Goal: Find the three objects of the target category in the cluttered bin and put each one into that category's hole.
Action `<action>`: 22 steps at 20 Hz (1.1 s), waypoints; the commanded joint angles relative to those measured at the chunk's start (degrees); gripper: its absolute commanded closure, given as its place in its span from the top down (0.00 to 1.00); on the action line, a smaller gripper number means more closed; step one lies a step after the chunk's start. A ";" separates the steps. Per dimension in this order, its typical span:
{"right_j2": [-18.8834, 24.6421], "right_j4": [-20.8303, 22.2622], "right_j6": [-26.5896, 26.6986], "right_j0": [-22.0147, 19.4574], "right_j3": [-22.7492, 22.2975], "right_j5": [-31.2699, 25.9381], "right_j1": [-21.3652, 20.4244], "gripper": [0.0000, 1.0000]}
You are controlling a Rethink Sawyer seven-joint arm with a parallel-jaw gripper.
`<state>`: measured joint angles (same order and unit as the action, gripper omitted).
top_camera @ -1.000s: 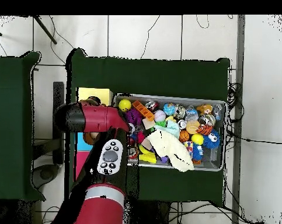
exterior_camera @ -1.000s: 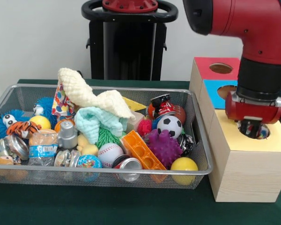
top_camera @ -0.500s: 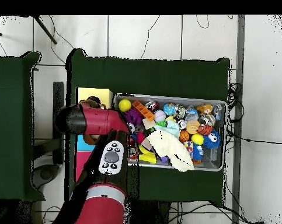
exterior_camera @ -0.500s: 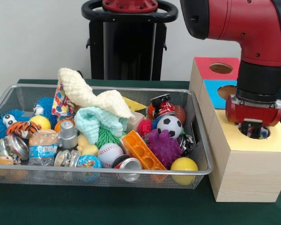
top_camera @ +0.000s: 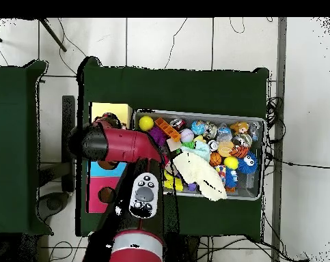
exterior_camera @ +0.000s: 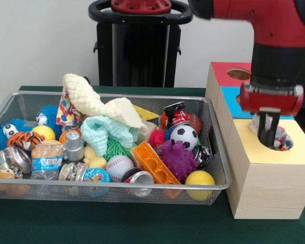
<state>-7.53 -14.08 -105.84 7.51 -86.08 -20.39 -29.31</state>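
Gripper (exterior_camera: 268,133) hangs over the yellow box's hole (exterior_camera: 280,143), fingers close together, gripping nothing we can see. We spot a multicoloured bag (exterior_camera: 280,137) sitting in that hole. Beside the box, the wire bin (exterior_camera: 219,168) stays crowded with toys.

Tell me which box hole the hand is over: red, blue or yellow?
The yellow box's hole, nearest the camera in the front view. The hand hangs right above it, with a colourful bag showing in it. The red box's hole and blue box's hole sit behind.
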 commanded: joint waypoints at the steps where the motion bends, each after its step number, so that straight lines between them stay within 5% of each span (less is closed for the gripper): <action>1: 0.24 2.21 -2.80 -1.67 -6.63 -14.20 -14.36 0.00; 11: -0.01 3.59 -4.92 -0.97 -5.44 -12.39 -12.56 0.00; 22: 0.56 3.34 -7.41 -0.76 -5.87 -14.19 -3.73 0.00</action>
<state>-8.71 -13.04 -105.84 7.43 -87.54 -28.61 -38.68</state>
